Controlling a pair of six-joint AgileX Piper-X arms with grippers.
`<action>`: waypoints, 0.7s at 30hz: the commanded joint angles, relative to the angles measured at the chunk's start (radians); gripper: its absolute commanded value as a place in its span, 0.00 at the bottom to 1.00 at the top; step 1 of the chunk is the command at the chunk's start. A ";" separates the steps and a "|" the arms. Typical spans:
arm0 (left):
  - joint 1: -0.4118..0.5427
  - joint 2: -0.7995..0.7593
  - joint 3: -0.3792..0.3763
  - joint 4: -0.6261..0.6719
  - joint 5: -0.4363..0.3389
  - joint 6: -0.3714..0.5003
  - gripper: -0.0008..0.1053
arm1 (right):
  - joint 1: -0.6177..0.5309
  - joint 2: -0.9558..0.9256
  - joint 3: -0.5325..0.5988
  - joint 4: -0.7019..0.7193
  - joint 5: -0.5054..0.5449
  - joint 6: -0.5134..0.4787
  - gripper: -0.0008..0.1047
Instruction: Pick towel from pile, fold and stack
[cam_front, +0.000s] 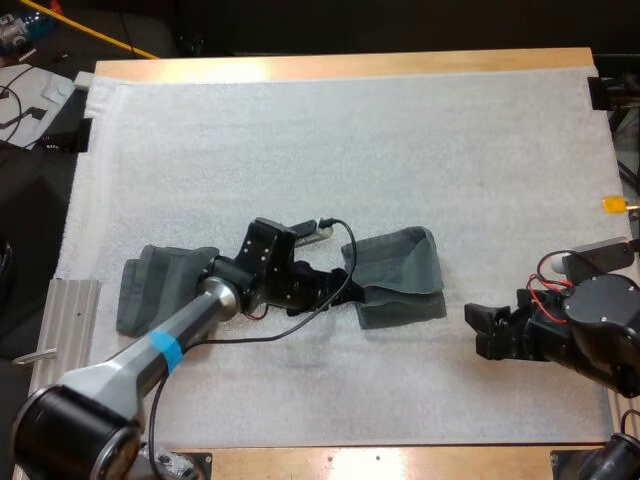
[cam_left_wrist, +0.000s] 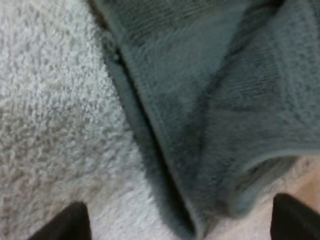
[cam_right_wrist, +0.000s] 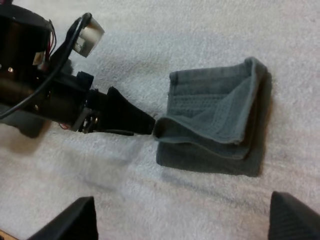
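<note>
Two spread hands are flanking a folded towel on the table's white mat.
The right hand is hovering with fingers apart, holding nothing, near the folded towel. The left hand, fingers likewise apart and clamping nothing, is nosing at its left edge. It is lying mid-mat, long axis seemingly running left to right, top layer sitting askew. Squaring that layer over the lower one is probably what matters before stacking. Another folded towel is lying under the left arm.
</note>
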 joint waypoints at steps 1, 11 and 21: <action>0.000 0.030 -0.014 -0.025 0.021 -0.016 0.67 | 0.003 -0.001 -0.007 0.018 0.006 0.001 0.65; -0.013 0.075 -0.034 -0.044 0.002 -0.078 0.67 | -0.003 -0.004 -0.004 0.032 0.004 0.004 0.64; -0.103 0.155 -0.101 -0.060 -0.001 -0.161 0.67 | 0.000 -0.007 -0.006 0.053 0.002 0.012 0.64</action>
